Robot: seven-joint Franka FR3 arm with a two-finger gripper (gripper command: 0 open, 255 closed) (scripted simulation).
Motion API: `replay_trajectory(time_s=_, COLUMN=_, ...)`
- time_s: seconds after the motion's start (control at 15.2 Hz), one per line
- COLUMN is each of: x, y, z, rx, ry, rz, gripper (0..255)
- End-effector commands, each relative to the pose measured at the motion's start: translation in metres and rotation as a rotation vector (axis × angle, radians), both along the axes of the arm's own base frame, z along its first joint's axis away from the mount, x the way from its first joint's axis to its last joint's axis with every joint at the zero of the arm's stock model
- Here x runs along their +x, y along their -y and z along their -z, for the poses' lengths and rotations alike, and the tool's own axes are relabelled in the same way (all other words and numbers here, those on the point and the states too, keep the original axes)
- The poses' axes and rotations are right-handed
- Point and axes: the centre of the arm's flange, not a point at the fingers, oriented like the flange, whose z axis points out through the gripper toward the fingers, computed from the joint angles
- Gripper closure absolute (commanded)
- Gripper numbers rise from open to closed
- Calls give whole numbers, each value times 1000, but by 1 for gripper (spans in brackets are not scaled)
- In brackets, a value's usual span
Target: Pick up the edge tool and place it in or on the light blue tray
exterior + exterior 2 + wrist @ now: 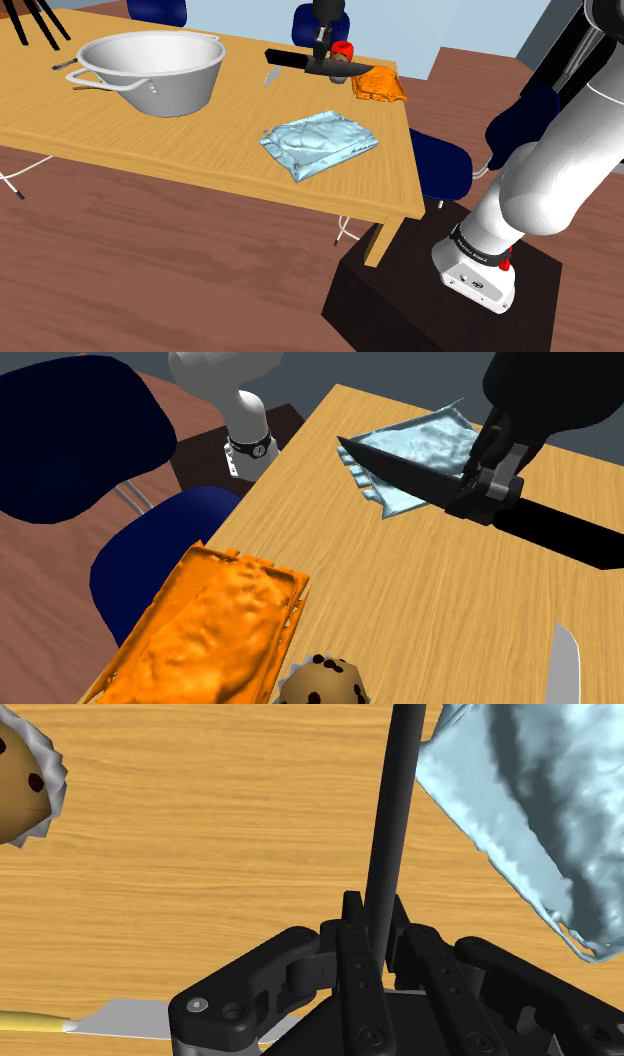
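A black knife (284, 58) hangs level above the far side of the wooden table, and my gripper (322, 62) is shut on its middle. From the second exterior view the knife (400, 468) points its tip over a corner of the light blue tray (420, 444), with the gripper (487, 478) clasping it from above. The wrist view has the knife (396, 804) edge-on between the fingers (352, 954), the gripper (375, 919) closed on it. The light blue tray (318, 144) lies on the table, nearer the stand than the knife; the tray (530, 804) is off to one side of the blade.
An orange tray (378, 86) and a muffin (325, 682) sit by the far table edge. A second knife with a grey blade (140, 1016) lies on the wood below the gripper. A big metal pot (150, 68) stands at the shoulder view's left. Blue chairs (160, 547) flank the table.
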Motion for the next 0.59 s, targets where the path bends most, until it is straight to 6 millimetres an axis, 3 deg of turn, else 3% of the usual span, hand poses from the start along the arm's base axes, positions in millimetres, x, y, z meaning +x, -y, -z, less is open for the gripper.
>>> replay_trajectory(time_s=0.0, x=-1, y=0, z=-11, rx=0, ry=0, rz=0, gripper=255)
replay_trajectory(time_s=0.13, x=-1, y=0, z=-21, rx=0, ry=0, rz=0, gripper=255)
replay_trajectory(time_s=0.53, x=-60, y=-53, z=-23, rx=0, ry=0, rz=0, gripper=255)
